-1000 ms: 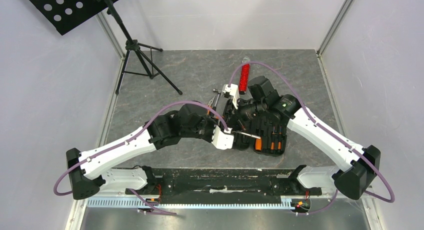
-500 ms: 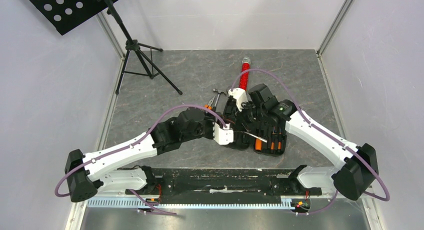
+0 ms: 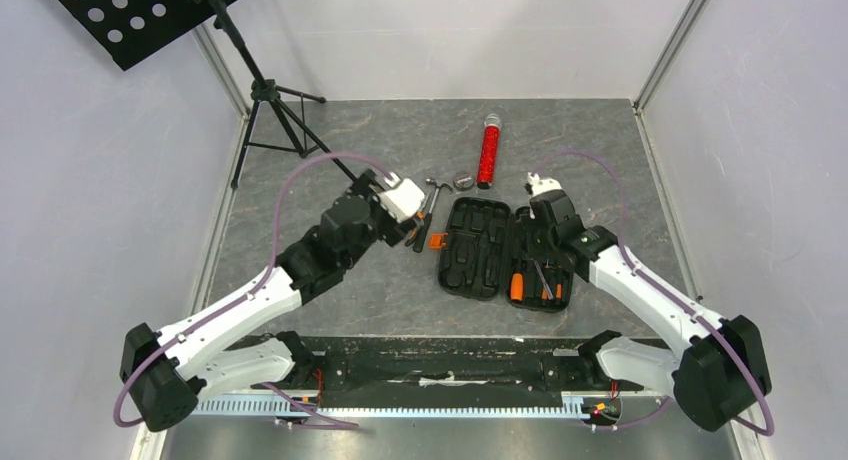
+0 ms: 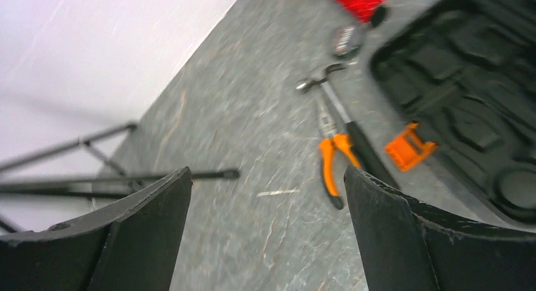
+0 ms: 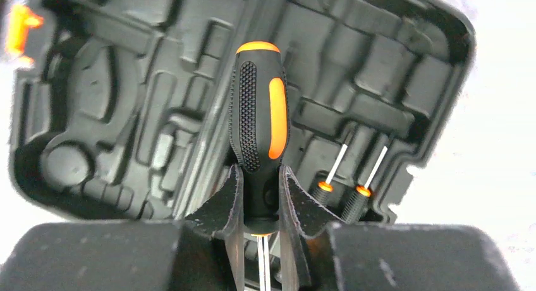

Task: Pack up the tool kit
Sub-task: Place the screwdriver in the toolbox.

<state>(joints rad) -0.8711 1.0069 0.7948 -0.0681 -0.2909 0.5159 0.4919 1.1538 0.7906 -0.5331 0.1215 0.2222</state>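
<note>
Left claw (image 4: 265,177) hangs spread wide and empty above the counter (image 4: 253,145). In its wrist view the orange-handled pliers (image 4: 330,164) and the hammer (image 4: 344,117) lie close together on the counter, just beside the orange latch (image 4: 411,148) of the tool case (image 4: 480,107). The case lies opened flat near the middle of the counter, its moulded slots facing up. The right claw (image 5: 259,177) pinches a black-and-orange screwdriver (image 5: 259,107) near the base of its handle and holds it over the case's hinge line, the handle pointing away from the wrist. Two smaller screwdrivers (image 5: 325,186) sit in slots in the case's right half. A red tube (image 3: 488,152) lies beyond the case, and a black tripod (image 3: 280,110) stands at the far left.
</note>
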